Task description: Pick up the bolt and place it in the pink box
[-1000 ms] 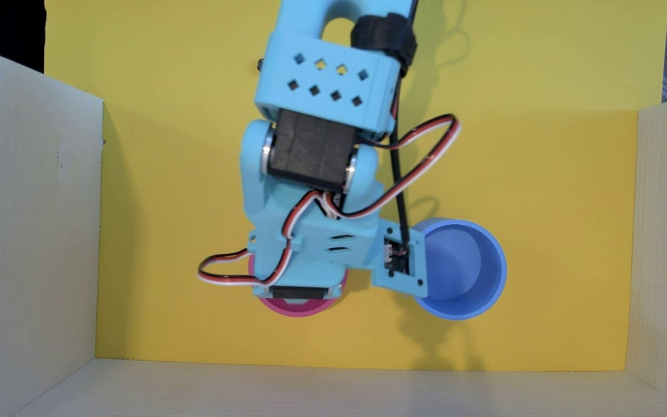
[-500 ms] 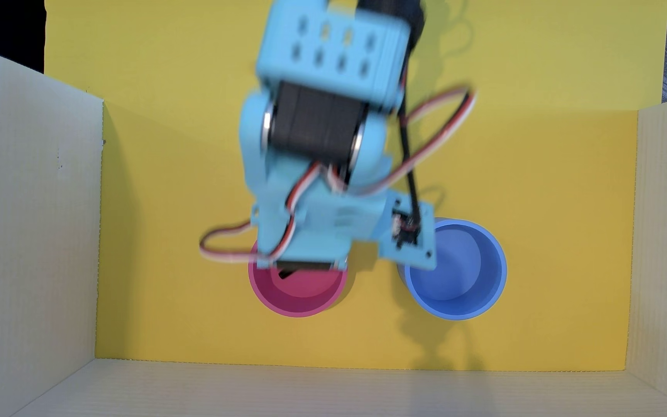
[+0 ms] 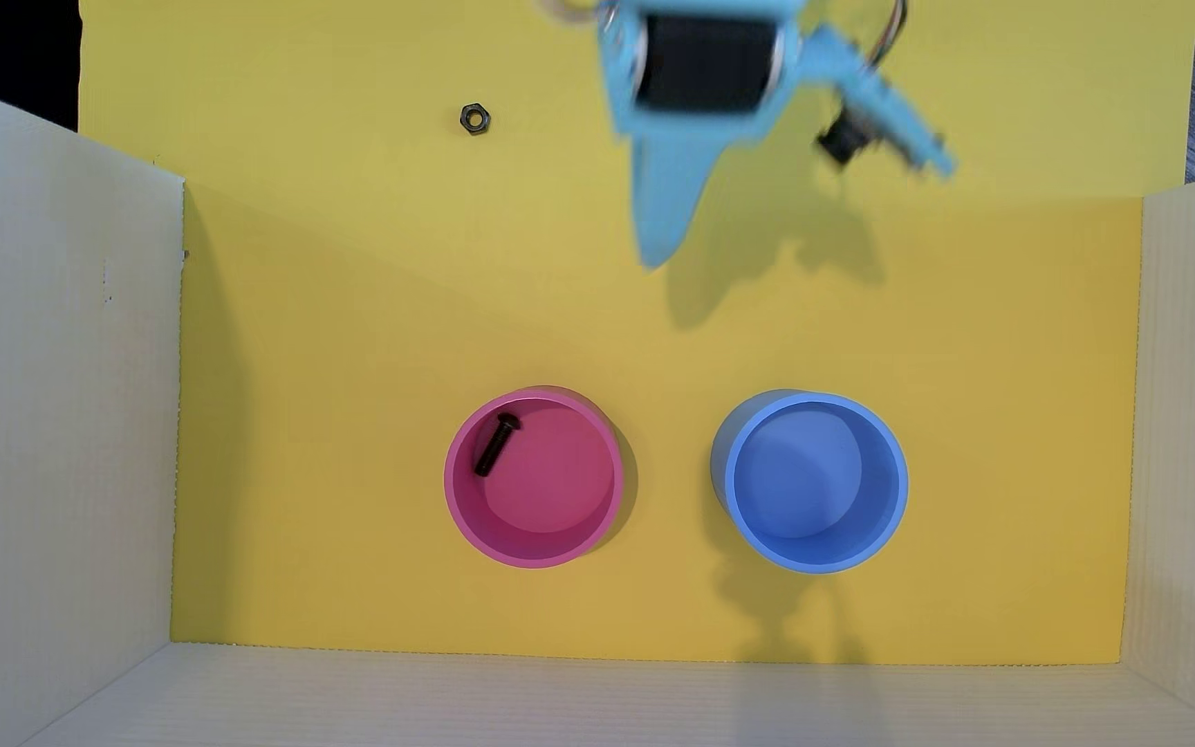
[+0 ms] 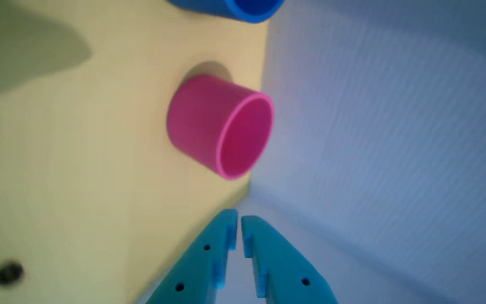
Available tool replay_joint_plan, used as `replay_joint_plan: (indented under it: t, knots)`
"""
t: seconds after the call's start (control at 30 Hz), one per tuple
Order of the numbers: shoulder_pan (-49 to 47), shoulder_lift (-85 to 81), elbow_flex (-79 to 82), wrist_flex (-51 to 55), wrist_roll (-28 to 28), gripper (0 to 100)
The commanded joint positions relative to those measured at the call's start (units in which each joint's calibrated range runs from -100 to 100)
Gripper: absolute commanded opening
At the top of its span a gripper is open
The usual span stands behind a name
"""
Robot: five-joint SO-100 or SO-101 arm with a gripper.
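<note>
The black bolt (image 3: 497, 444) lies inside the pink box (image 3: 452, 495), against its upper-left inner wall. In the wrist view the pink box (image 4: 198, 120) shows on its side and its inside is only partly seen; the bolt is hidden there. My light blue gripper (image 3: 652, 257) hangs blurred at the top of the overhead view, well away from the pink box. In the wrist view the gripper (image 4: 238, 218) has its fingers nearly together with only a thin slit, and nothing is between them.
A small black hexagonal nut (image 3: 474, 118) lies on the yellow floor at the upper left; a blurred dark spot (image 4: 9, 273) in the wrist view is probably it. A blue round container (image 3: 816, 564) stands right of the pink box. Pale cardboard walls (image 3: 41, 395) close three sides.
</note>
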Motion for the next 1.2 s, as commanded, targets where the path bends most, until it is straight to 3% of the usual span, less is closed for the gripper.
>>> replay_joint_plan:
  t: [0.0,0.13,0.37,0.57,0.73,1.17]
  knots:
    - [-2.3,-13.1,9.4,-5.9,-3.7,1]
    - [-3.5,-19.4,15.1,-5.2,-4.5,1]
    - [-3.8,-30.3,22.0,7.5,-4.6,1]
    - [-3.7,-30.3,24.4,16.6,-6.2,2]
    - [-3.8,-30.3,28.2,17.7,-9.5,2]
    - [-7.4,-30.3,31.8,23.9,-9.0,1]
